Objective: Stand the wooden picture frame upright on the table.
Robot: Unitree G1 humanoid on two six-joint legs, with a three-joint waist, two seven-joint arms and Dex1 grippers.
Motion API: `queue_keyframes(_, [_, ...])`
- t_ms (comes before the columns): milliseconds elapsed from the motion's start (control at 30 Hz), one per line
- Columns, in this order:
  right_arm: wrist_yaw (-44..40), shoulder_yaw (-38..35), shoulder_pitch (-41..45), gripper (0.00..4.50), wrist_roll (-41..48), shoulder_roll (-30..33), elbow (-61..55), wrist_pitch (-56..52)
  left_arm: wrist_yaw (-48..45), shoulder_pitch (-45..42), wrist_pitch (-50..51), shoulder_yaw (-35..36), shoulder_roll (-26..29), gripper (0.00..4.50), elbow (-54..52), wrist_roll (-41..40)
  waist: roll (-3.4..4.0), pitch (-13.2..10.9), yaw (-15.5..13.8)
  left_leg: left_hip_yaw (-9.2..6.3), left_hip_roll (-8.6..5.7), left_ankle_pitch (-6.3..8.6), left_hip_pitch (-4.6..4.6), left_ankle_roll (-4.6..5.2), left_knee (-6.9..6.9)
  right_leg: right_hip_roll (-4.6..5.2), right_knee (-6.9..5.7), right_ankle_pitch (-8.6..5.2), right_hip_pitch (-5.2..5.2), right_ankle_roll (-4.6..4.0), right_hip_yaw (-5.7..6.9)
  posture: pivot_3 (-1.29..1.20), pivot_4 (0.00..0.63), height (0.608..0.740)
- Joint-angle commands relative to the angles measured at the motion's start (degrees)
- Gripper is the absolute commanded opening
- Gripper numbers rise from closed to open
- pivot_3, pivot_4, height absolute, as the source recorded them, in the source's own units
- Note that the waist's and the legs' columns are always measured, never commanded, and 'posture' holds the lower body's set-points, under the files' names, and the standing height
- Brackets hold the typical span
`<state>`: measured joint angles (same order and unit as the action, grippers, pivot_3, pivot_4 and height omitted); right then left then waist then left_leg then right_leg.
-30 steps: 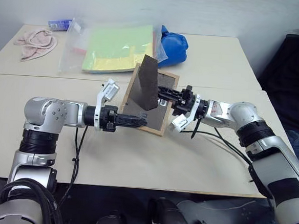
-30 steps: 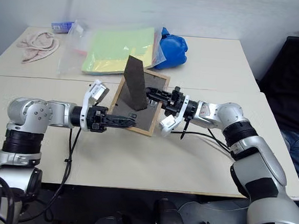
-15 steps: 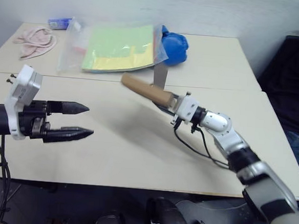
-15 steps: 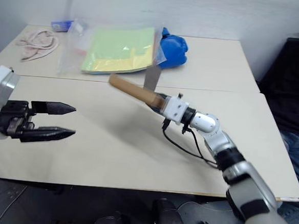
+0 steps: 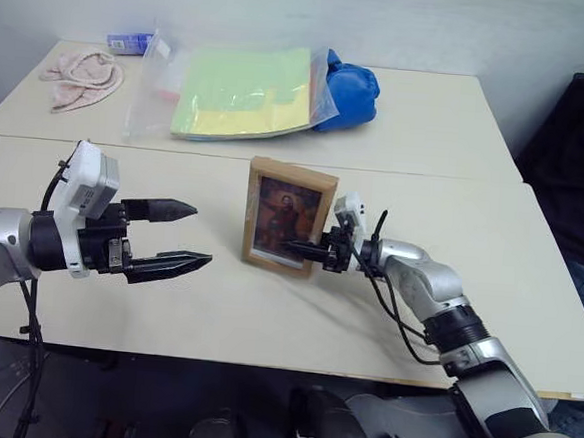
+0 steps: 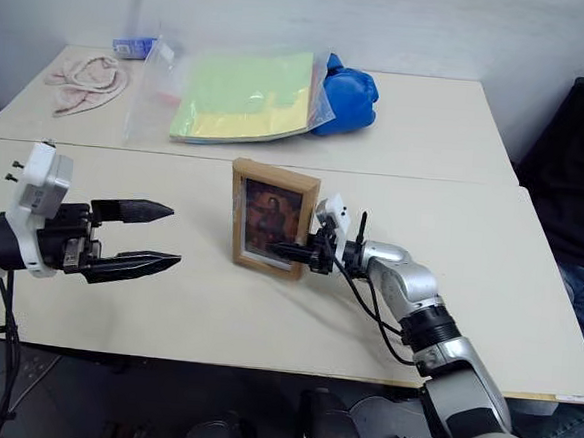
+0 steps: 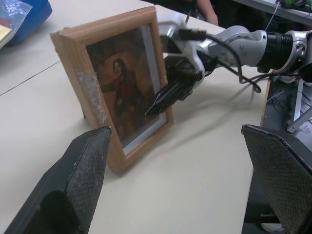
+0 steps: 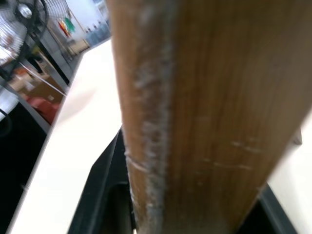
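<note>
The picture frame (image 5: pixel 283 216) now stands upright at the centre of the table (image 5: pixel 265 317), portrait side facing the viewer. A second ago it lay tilted, back up, with its fold-out stand raised and both hands on it. The lift and turn to vertical are thus done; what remains, by judgement, is a clean release without tipping it.

Right hand (image 5: pixel 306 249): at the lower right edge of the frame. Its wrist view shows the wooden edge seated between the two black fingers, so it is read as clamped on the frame, though the grip may be loosening.

Left hand (image 5: pixel 178 236): at the left of the picture, well apart from the frame, fingers spread wide with nothing between them. It has let go and drawn back to the left since a second ago.

Upper part of the picture: a plastic bag of green-yellow paper (image 5: pixel 243 91), a blue bundle (image 5: pixel 350 90) beside it, a pink cloth (image 5: pixel 80 67) and a small blue packet (image 5: pixel 131 40) at upper left.

Writing: none can be read; any print on the packet is too small to tell.
</note>
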<state>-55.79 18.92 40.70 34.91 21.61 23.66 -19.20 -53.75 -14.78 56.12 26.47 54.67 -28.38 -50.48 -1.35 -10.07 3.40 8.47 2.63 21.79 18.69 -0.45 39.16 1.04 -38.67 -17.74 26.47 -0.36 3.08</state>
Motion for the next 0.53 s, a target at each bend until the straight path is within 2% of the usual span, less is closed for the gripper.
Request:
queue_keyframes(33, [-0.7,-2.9,-2.1,2.81,-3.6,1.1,-2.8,0.2,0.7,-0.2,-0.5,0.6,0.0,4.5,1.4,-1.6,0.0,0.0,-0.2,-0.02,0.0,0.0,0.01,-0.01,0.0,0.0,0.0,0.0,0.0,0.0,0.0,0.0,0.15,0.74])
queue_keyframes(167, [-5.1,-5.3,-5.1,4.18,-5.6,9.5,-11.4,-2.4,0.2,0.5,-1.1,0.0,0.5,4.5,2.8,-1.7,0.03,0.0,-0.4,-0.02,0.0,0.01,0.14,0.02,-0.04,-0.01,0.11,0.0,0.09,0.0,0.02,0.0,0.15,0.74])
queue_keyframes(267, [-14.5,-12.3,-6.1,4.18,0.2,21.8,-16.5,-9.2,-1.0,1.0,-2.7,0.1,1.2,4.5,4.2,-0.5,0.17,-0.1,-0.9,-0.04,-0.03,0.04,0.22,0.08,-0.02,0.01,0.17,0.01,0.11,0.03,0.03,0.0,0.15,0.74])
queue_keyframes(367, [-22.8,-18.0,-7.0,4.18,7.3,30.0,-19.9,-16.5,-2.1,0.9,-4.3,0.3,1.9,4.5,5.7,-0.2,0.22,-0.1,-1.5,-0.07,-0.03,0.07,0.22,0.12,-0.01,0.01,0.26,0.03,0.09,0.05,0.06,0.0,0.15,0.74])
queue_keyframes(433, [-25.4,-21.0,-7.2,4.18,10.7,32.7,-21.4,-20.6,-2.8,0.6,-5.6,0.1,2.4,4.5,6.6,0.5,0.18,-0.1,-1.3,-0.07,0.03,0.06,0.18,0.09,-0.05,-0.08,0.28,0.03,0.07,0.05,0.06,0.0,0.15,0.74])
queue_keyframes(533, [-24.7,-22.9,-7.6,4.18,12.7,32.6,-23.1,-24.3,-3.2,0.2,-7.7,-1.1,3.1,4.5,7.6,2.5,0.17,-0.1,-0.9,-0.07,0.09,0.03,0.06,-0.03,-0.05,-0.19,0.23,0.03,-0.02,0.04,0.02,0.0,0.15,0.74])
